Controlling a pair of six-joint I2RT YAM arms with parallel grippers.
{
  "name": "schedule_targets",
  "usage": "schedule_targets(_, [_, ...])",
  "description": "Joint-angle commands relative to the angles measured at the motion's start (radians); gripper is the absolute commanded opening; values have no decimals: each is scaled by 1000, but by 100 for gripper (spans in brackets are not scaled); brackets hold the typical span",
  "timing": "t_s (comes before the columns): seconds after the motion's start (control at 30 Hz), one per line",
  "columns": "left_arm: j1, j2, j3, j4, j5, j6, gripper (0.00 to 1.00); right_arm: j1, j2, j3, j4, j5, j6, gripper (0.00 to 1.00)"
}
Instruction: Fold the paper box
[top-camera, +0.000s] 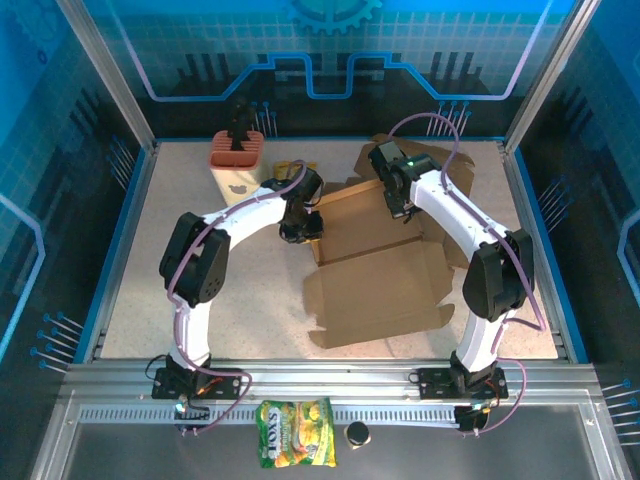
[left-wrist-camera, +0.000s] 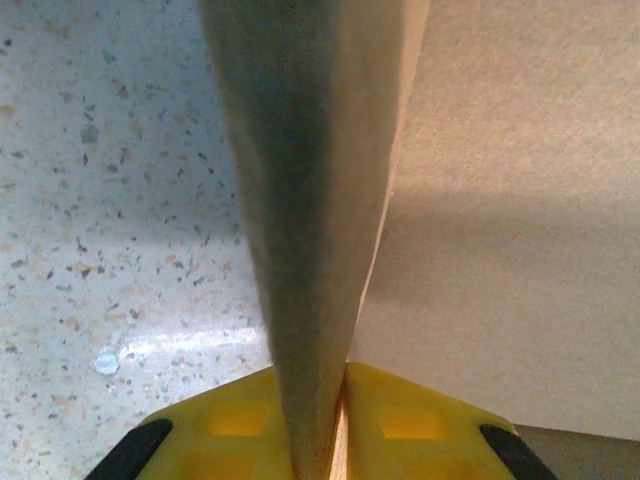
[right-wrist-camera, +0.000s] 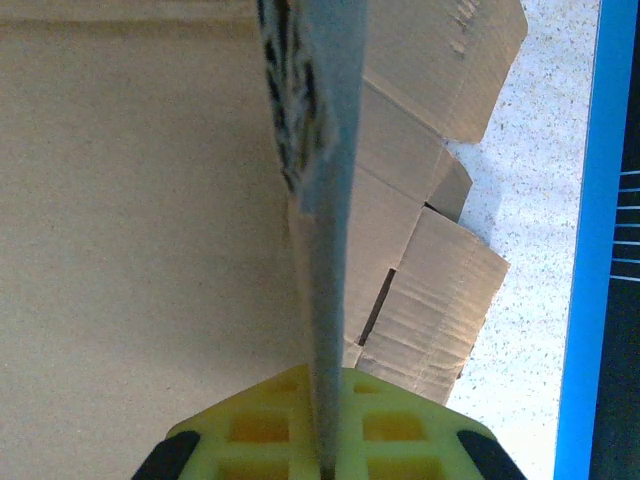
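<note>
**Position.** The paper box (top-camera: 385, 290) lies opened out on the bench (top-camera: 150, 290), centre to right, with most panels flat.

**Left pincer** (top-camera: 302, 226). It sits at the box's left edge. The left flap (left-wrist-camera: 310, 200) stands upright and edge-on between its yellow pads (left-wrist-camera: 230, 420). It cannot be told whether the pads clamp the flap or merely enclose it.

**Right pincer** (top-camera: 402, 208). It sits at the far right of the box, pressed together on the right flap (right-wrist-camera: 325, 200), which is also raised on edge.

**Step in hand (judged).** Two opposite walls are being raised along their creases.

**Recommendation.**
- Hinge each wall about its score line rather than dragging the sheet.
- Keep both walls vertical.
- Move the arms together so the base stays flat on the bench.
- Confirm the left hold before any further lift, because a loose wall is likely to fall back outward.
</note>
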Motion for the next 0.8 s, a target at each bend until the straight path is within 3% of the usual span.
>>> schedule_targets(0.0, [-8, 32, 43, -2, -32, 17, 17, -4, -8, -14, -12, -11, 22, 0])
schedule_targets(0.77, [-23, 101, 102, -58, -91, 65, 22, -13, 24, 7, -6, -33, 20, 0])
